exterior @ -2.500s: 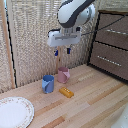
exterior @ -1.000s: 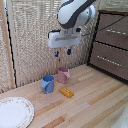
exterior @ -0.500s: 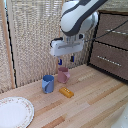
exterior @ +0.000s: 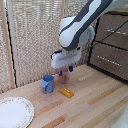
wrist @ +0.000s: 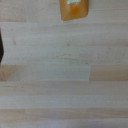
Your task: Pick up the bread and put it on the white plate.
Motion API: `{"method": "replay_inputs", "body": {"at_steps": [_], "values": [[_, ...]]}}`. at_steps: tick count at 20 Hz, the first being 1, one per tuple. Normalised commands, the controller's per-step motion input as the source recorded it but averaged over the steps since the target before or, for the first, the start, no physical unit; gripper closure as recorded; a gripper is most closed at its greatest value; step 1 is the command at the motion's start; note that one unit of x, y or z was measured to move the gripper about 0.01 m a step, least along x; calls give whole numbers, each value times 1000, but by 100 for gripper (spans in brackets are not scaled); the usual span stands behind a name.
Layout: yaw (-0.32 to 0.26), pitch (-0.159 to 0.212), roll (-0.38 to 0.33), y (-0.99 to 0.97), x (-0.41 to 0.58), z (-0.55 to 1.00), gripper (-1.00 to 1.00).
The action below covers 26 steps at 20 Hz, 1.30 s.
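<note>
The toast (exterior: 66, 92) is a small flat orange-yellow block lying on the light wooden worktable (exterior: 95, 107), just in front of the pink cup. In the wrist view the toast (wrist: 74, 8) shows at the picture's edge, partly cut off. My clamp (exterior: 66, 69) hangs above the pink cup and the toast, well clear of the table, its two dark blue-tipped fingers apart with nothing between them. The white crockery (exterior: 14, 111), a large round plate with a speckled rim, lies at the exterior view's lower left, far from the clamp.
A blue cup (exterior: 48, 83) and a pink cup (exterior: 63, 77) stand side by side behind the toast. A dark brown drawer cabinet (exterior: 110, 47) rises at the exterior view's right. A pale slatted screen (exterior: 30, 40) backs the table.
The arm has come down and forward toward the toast and the cups. The toast, both cups and the plate have not moved.
</note>
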Motion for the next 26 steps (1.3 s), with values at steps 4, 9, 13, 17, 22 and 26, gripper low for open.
{"method": "replay_inputs", "body": {"at_steps": [4, 9, 13, 17, 22, 26], "values": [[140, 2, -77, 0, -3, -458, -100], [83, 0, -103, 0, -37, -462, -100], [6, -1, -90, 0, -50, -407, -100], [11, -17, -60, 0, 0, -346, -100], [61, -36, -45, -8, 111, -268, -100], [128, -19, -51, -3, 143, -171, 100]]}}
